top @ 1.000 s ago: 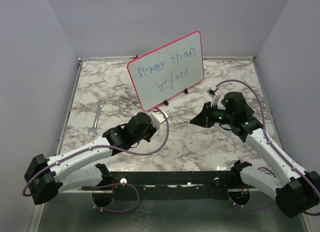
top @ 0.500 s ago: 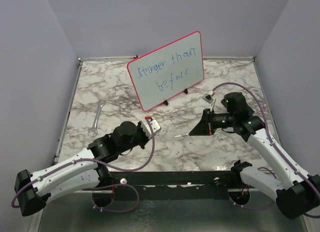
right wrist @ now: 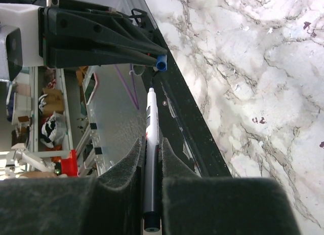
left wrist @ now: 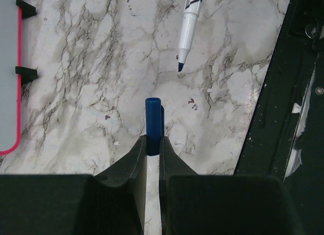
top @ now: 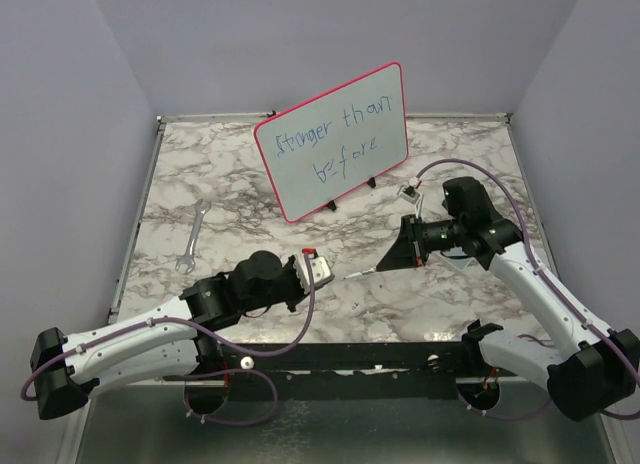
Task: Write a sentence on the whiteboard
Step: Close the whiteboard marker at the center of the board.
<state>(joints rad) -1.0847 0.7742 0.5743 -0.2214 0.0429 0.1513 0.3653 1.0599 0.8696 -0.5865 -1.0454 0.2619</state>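
The whiteboard [top: 335, 174] stands tilted at the back of the table, and its pink edge shows in the left wrist view [left wrist: 7, 68]. The sentence [top: 335, 134] in blue reads "Stronger than" over "before". My left gripper [top: 324, 274] is shut on a blue marker cap [left wrist: 153, 122], its open end toward the marker. My right gripper [top: 388, 264] is shut on the white marker [right wrist: 151, 144], whose bare blue tip [left wrist: 180, 67] points at the cap [right wrist: 161, 64] a short gap away. Both hover above the marble in front of the board.
A metal wrench [top: 193, 236] lies on the marble at the left. The black rail [top: 340, 359] runs along the table's near edge, close to both grippers. Grey walls stand on the left, right and back.
My left gripper has drawn back from the board's foot toward the near edge with the cap. My right gripper has moved the marker toward it, so tip and cap are now close.
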